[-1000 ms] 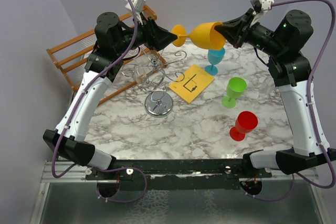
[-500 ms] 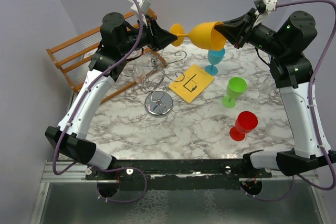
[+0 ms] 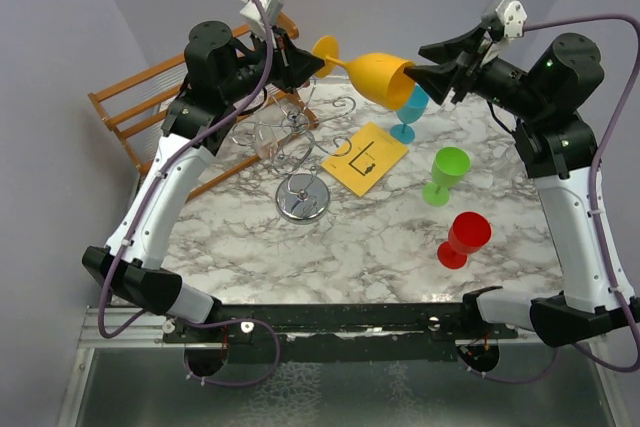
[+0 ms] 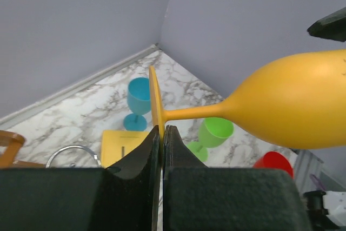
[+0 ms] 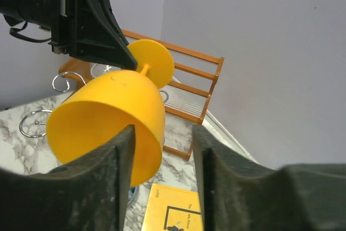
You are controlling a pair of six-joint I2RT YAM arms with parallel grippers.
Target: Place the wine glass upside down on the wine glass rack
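The orange wine glass (image 3: 378, 77) hangs on its side in the air above the back of the table, its bowl drooping toward the right. My left gripper (image 3: 318, 59) is shut on the edge of its round foot (image 4: 155, 98). The right gripper (image 3: 428, 60) stands open at the bowl's mouth, and the rim (image 5: 154, 133) lies loose beside the left finger (image 5: 116, 160). Below the left arm, the chrome wine glass rack (image 3: 292, 137) rises from its shiny round base (image 3: 303, 197). Its wire loops (image 5: 32, 124) show in the right wrist view.
A blue glass (image 3: 408, 112), a green glass (image 3: 445, 172) and a red glass (image 3: 465, 237) stand upright on the right half of the marble table (image 3: 350, 257). A yellow card (image 3: 365, 157) lies mid-table. An orange wooden slatted rack (image 3: 140, 107) sits at back left.
My left gripper has shut on the glass's foot. The right gripper has opened and let go of the rim. The bowl has sagged downward.
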